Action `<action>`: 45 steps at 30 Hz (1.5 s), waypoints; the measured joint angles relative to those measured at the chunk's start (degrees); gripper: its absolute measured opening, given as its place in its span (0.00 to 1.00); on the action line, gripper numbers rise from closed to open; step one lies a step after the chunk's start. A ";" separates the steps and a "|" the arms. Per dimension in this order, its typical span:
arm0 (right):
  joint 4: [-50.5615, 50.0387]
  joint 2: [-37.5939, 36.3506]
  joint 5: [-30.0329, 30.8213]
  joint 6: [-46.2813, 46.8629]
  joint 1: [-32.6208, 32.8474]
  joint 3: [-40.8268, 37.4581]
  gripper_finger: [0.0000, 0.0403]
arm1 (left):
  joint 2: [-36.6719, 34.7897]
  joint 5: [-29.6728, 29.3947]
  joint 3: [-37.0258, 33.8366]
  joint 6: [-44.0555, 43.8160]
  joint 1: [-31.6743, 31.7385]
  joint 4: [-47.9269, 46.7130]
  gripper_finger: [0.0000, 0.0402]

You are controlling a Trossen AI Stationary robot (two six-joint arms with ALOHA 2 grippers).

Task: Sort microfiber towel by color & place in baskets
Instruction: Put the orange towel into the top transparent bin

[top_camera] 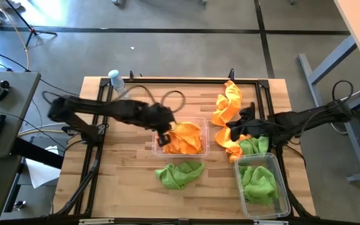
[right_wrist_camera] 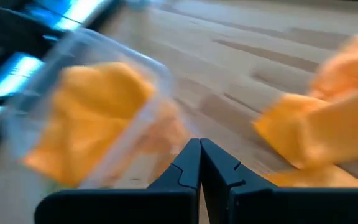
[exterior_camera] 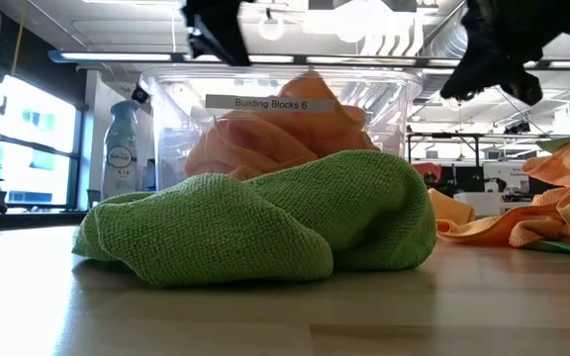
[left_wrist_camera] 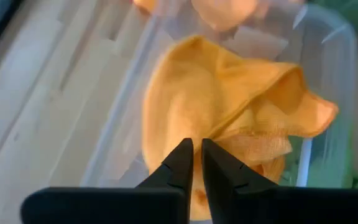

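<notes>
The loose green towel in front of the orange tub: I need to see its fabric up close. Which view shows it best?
The low view: the green towel fills the foreground, its weave clear. The high view shows it small but places it beside the orange tub. Neither wrist view shows it clearly.

A clear rectangular plastic tub with rounded corners (top_camera: 155, 147) stands near the middle of the wooden table and holds a crumpled heap of bright orange fuzzy cloths (top_camera: 186, 137), while a second tub of the same kind (top_camera: 282, 190) stands at the table's front right corner with lime green cloths (top_camera: 258, 182) bunched inside. One lime green cloth (top_camera: 180, 173) lies rumpled on the table just in front of the middle tub, and another (top_camera: 254, 145) lies against the back end of the corner tub. A twisted trail of orange cloths (top_camera: 227, 106) runs from near the table's back edge forward to an orange piece (top_camera: 232, 148) beside that green one.
</notes>
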 joint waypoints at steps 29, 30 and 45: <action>-25.63 31.43 -2.15 13.95 -31.58 18.77 0.37 | -34.11 4.12 -27.09 2.99 4.11 4.91 0.00; -25.58 32.68 -2.08 13.97 -32.14 18.77 0.39 | -34.11 4.13 -27.09 2.99 4.11 4.89 0.00; -19.39 50.30 -2.22 13.45 -38.35 18.74 0.50 | -34.09 5.62 -27.09 2.32 4.11 4.89 0.00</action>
